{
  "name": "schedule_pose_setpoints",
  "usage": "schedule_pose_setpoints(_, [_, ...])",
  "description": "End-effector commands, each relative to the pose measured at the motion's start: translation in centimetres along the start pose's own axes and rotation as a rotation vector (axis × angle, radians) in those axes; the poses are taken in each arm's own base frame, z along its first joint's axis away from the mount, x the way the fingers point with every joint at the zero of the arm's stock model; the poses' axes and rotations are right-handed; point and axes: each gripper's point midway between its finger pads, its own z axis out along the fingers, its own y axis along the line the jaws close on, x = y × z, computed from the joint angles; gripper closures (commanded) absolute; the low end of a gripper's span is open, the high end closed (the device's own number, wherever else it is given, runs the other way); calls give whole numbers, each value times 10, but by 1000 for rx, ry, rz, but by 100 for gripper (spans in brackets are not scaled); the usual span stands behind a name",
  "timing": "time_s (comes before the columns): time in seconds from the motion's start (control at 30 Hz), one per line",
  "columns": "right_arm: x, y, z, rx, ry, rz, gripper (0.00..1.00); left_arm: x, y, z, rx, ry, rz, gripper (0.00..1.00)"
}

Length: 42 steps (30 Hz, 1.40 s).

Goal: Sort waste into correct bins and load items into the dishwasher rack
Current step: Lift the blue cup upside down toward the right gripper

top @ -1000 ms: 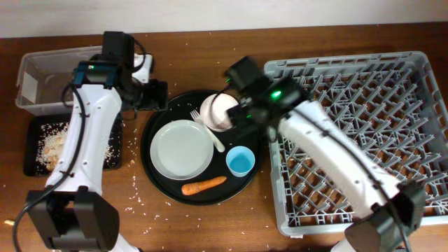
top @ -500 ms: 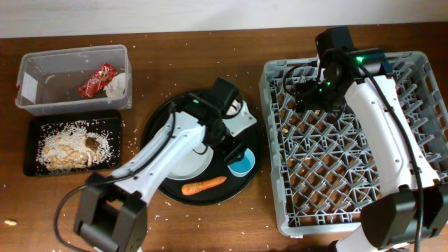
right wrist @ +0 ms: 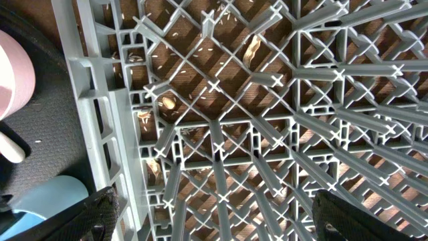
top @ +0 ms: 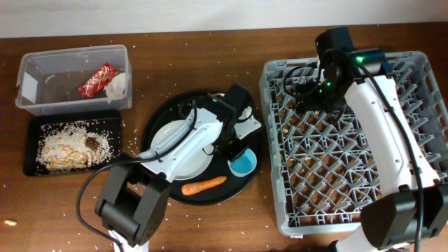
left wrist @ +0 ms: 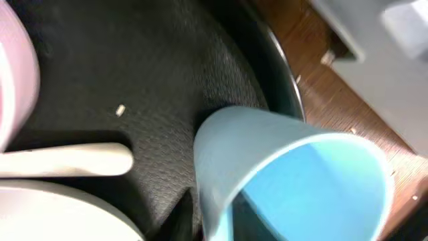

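On the round black tray (top: 151,150), the left gripper (top: 234,148) is down at the light-blue cup (top: 243,165). From the wrist cam its fingers sit either side of the cup's wall, so it looks pinched onto the rim. The cup's on the tray's right side, just above the carrot (top: 204,186) and beside the grey plate (top: 166,133). The right gripper (top: 308,94) hangs over the dishwasher rack (top: 350,203), at the far corner nearest the tray, spread wide with nothing in it. The wrapper (top: 97,80) and napkin (top: 117,85) are in the clear tub (top: 56,94), and rice crumbs (top: 66,143) fill the shallow black tray (top: 33,129).
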Motion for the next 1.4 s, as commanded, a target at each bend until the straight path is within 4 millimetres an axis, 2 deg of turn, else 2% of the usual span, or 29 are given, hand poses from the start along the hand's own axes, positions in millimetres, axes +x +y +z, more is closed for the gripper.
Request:
schedule_pose_setpoints(0.0, [1,2,-6,-7,-5,-6,8,-7,1,-7,-7,-15,-11,100])
schedule_pose_setpoints(0.1, [2,3,-6,-15,0,-6,8,-7,2,-8,-6,-14,-32,100])
schedule_pose_setpoints(0.17, [4,11,-6,-59,7,-13,8,-6,7,-15,-3,-11,-61,100])
schedule_pose_setpoints(0.23, [4,33,-9,-189,9,-74,9,-8,21,-42,56,-42,-133,100])
schedule_pose_setpoints(0.33, [-3,76,-23,-450,-30,-140,9,-22,47,-90,244,-207,-262,100])
schedule_pose_setpoints(0.37, [-10,98,-36,-587,-71,-175,9,-27,60,-111,359,-311,-316,100])
schedule_pose_setpoints(0.4, [-15,110,-45,-672,-102,-205,9,-29,70,-128,455,-398,-345,100])
schedule_pose_setpoints(0.47, [-29,141,-76,-895,-217,-306,9,-27,89,-173,648,-610,-335,100])
schedule_pose_setpoints(0.57, [-39,172,-108,-1084,-343,-434,9,-21,101,-213,779,-798,-291,100])
schedule_pose_setpoints(0.67, [-42,201,-121,-1133,-423,-541,9,-21,95,-246,901,-944,-205,100])
schedule_pose_setpoints(0.77, [-41,222,-133,-1159,-489,-620,9,-22,92,-252,930,-972,-185,100])
schedule_pose_setpoints(0.9, [-40,231,-145,-1201,-534,-669,9,-20,97,-254,924,-978,-195,100])
schedule_pose_setpoints(1.13, [-30,255,-152,-1211,-574,-753,9,-21,115,-260,917,-988,-228,100])
schedule_pose_setpoints(1.37, [-36,264,-131,-1151,-561,-742,9,-24,118,-262,919,-986,-231,100])
